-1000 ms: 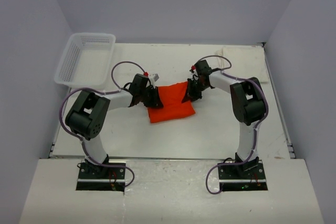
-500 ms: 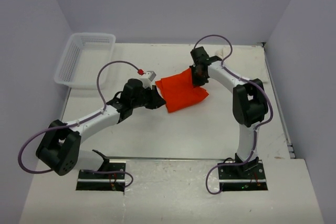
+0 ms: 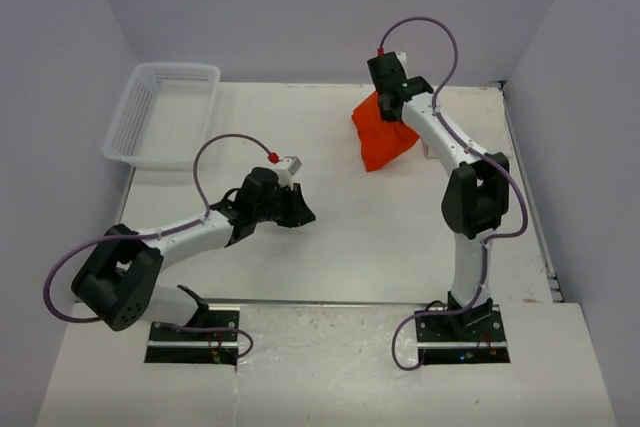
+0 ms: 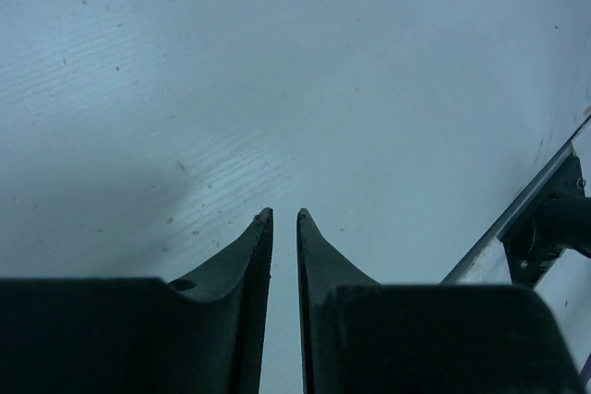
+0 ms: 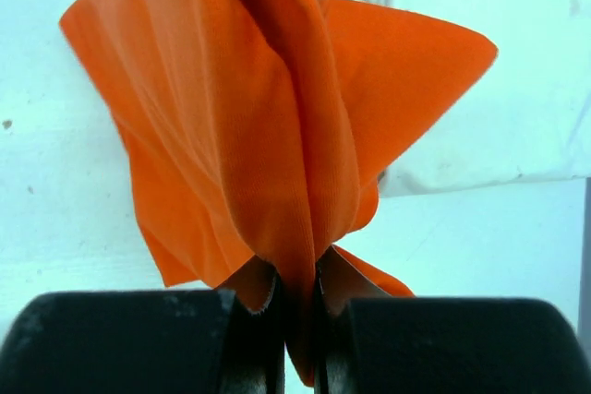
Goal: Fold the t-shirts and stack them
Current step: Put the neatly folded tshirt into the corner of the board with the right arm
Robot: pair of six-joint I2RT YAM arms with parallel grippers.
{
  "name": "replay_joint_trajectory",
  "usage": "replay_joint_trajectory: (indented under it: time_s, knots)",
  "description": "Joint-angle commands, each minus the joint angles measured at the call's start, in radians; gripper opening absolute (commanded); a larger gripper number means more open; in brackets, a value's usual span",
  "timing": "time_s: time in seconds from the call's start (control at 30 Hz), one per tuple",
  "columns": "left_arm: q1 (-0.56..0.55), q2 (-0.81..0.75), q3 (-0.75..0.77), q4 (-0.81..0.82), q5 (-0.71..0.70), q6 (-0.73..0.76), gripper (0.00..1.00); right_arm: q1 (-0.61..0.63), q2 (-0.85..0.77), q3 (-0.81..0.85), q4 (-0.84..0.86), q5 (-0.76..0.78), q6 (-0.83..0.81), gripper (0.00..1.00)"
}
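**Orange t-shirt pinched in the right gripper, far right of the table**

White plastic lattice is the first thing on my screen: the basket (image 3: 160,112) sits at the upper left of the top view, on the far left corner of the table (image 3: 400,247), with nothing that I can make out inside it.

Moving right, the left arm stretches low across the lower left of the frame. The left gripper (image 3: 300,213) is near the middle of the table and well apart from the basket. On its wrist camera I see the 2 dark fingers (image 4: 242,265) drawn almost together, with only a thin slit between the tips. Nothing is caught in that slit, and bare tabletop lies below.

Further right, the right arm reaches up to the far side of the table, in the upper right of centre. The right gripper (image 3: 387,107) is clamped on the orange t-shirt (image 3: 383,139). The cloth hangs from it in a bunched, pointed bundle, well apart from the left gripper. The right wrist camera shows the fingers squeezed onto a gathered ridge of the fabric, which fans out beyond them in loose folds. I cannot tell whether the lowest corner touches the table.

Past the orange cloth, on the right of that wrist view, the cream-white t-shirt (image 5: 517,117) lies flat on the table.
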Motion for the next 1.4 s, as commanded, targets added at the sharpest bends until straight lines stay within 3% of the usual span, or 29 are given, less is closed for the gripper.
replay_joint_trajectory:
  time_s: [0.0,0.17,0.73,1.37]
  knots:
    - [-0.004,0.025,-0.010,0.053,0.006,0.005,0.17,-0.010,0.032,0.082,-0.026,0.127,-0.021,0.00]
    - [-0.004,0.055,-0.014,0.065,0.021,0.015,0.17,-0.021,0.060,0.136,-0.009,0.190,-0.050,0.00]
    - [-0.004,0.124,0.012,0.077,0.061,0.037,0.17,-0.125,0.235,0.470,0.012,0.185,-0.264,0.00]
    - [-0.002,0.169,0.032,0.066,0.069,0.051,0.17,-0.160,0.066,0.263,0.061,0.159,-0.230,0.00]
